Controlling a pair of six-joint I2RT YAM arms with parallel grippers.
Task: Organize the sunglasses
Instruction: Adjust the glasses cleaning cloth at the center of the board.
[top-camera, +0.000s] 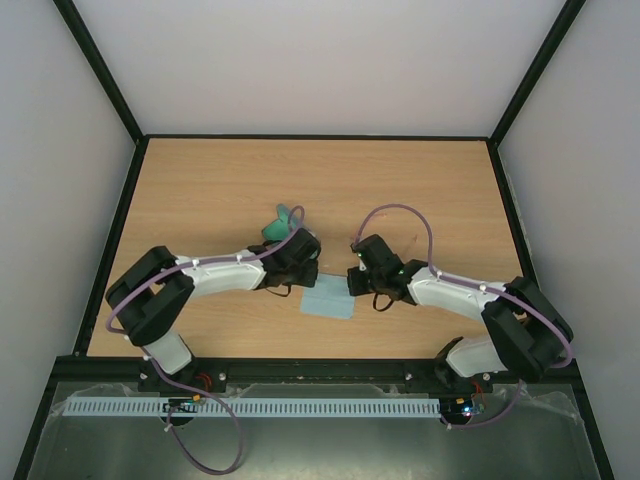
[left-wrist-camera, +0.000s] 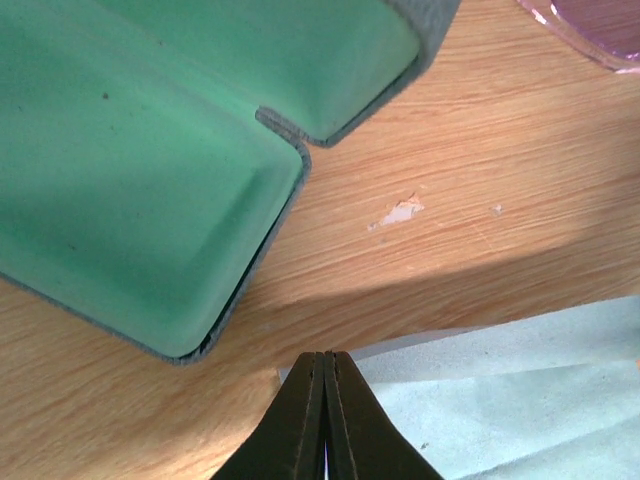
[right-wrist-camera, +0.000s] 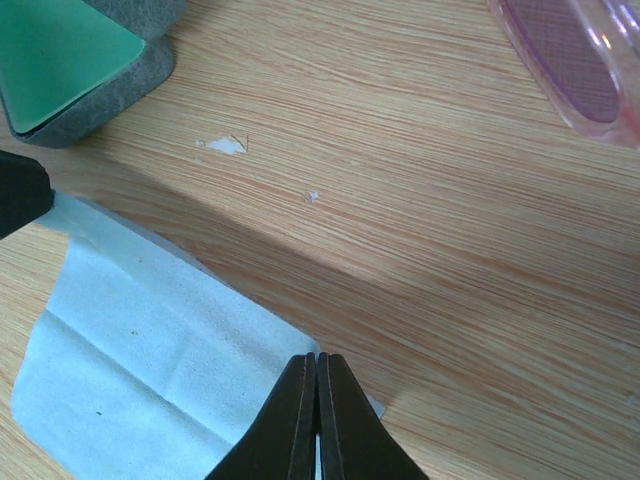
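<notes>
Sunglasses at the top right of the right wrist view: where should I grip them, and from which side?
Likely the pink rim around the lens, from above, with a finger on each side of it. The sunglasses seem to lie lens-up, flat on the table, so nothing slides under them. That raised rim is the only edge showing. Bridge and arms are out of view.

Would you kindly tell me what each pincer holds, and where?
The left pincer and right pincer are shut at edges of the cloth; a pinch cannot be told.
</notes>
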